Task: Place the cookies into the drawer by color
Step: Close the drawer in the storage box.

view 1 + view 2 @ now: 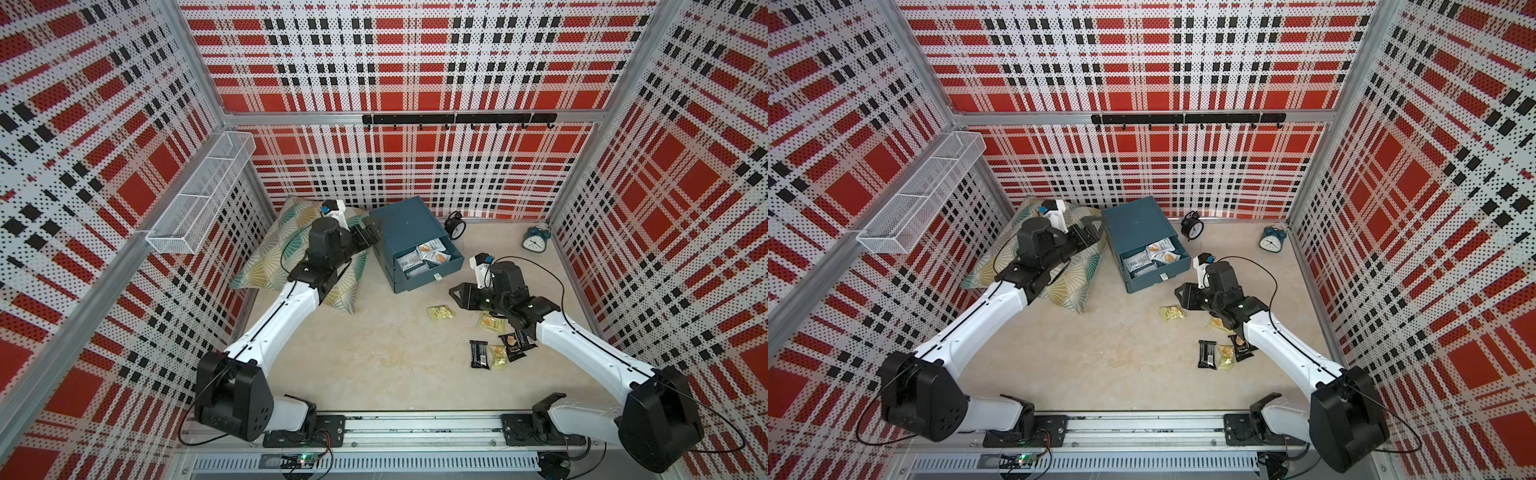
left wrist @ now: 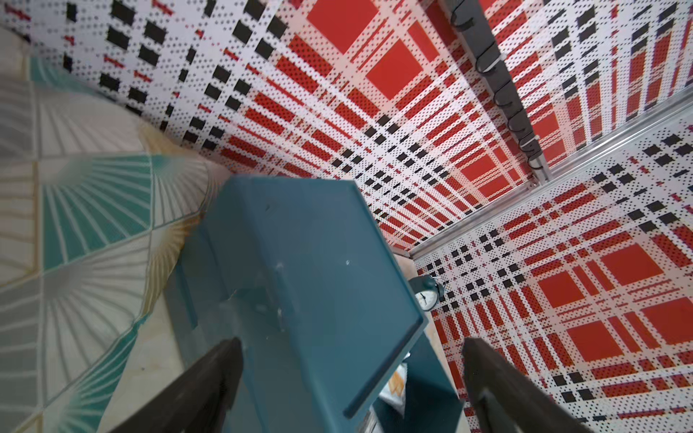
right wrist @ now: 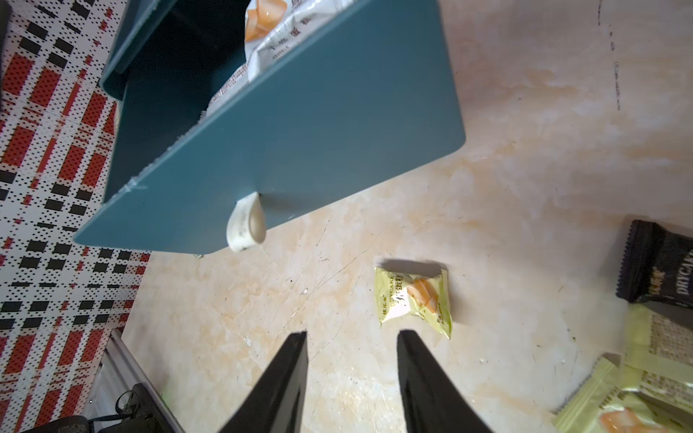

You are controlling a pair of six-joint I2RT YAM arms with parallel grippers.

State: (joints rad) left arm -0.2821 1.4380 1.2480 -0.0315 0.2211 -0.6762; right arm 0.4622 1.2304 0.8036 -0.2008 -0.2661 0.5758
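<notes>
The teal drawer [image 1: 405, 226] cabinet stands at the back, its top drawer [image 1: 451, 262] pulled out. Several white cookies [image 1: 424, 257] lie in it. My left gripper [image 1: 370, 235] is open at the cabinet's left side. In the left wrist view the fingers of the left gripper [image 2: 352, 341] straddle the cabinet's top [image 2: 318, 262]; whether they touch it I cannot tell. My right gripper [image 3: 352, 331] is open and empty above the table, in front of the drawer's white pull tab [image 3: 245, 225]. A yellow cookie [image 3: 412, 296] lies just beside it. More yellow and black cookies [image 1: 478, 353] lie near the right arm.
A patterned pillow [image 1: 286, 253] lies left of the cabinet under the left arm. A black clock [image 1: 455, 224] and a blue clock [image 1: 536, 239] stand at the back right. A white wire basket [image 1: 199, 195] hangs on the left wall, a black hook rail [image 1: 457, 118] on the back wall.
</notes>
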